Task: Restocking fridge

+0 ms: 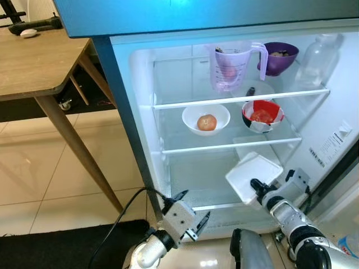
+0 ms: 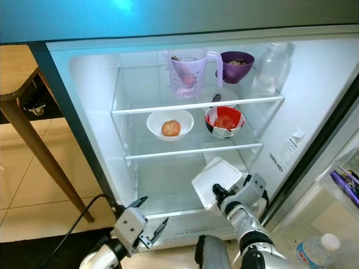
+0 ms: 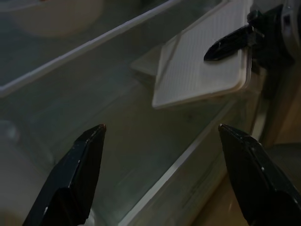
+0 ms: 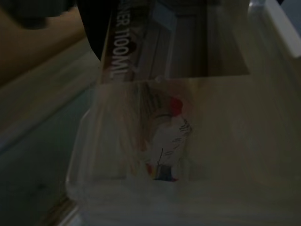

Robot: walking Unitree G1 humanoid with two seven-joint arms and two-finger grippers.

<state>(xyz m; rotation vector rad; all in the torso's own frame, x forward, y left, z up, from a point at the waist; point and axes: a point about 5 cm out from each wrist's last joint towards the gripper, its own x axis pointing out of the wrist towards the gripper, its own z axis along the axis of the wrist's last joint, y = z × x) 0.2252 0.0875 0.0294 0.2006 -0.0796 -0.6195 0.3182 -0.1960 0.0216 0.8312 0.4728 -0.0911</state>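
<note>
Counting three bowls [image 1: 206,117], one jug [image 1: 230,67], two bottles [image 1: 317,56].

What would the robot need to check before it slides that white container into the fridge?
1. Right gripper has the white container clamped: ok.
2. Container is over the bottom shelf: ok, at its front edge.
3. Landing spot on that shelf is free: ok.
4. Container is level: not ok, it is tilted.
5. Left gripper is out of the way: ok, open, low in front of the fridge.
6. White bowl and red bowl on the shelf above are clear of the path: ok.
</note>
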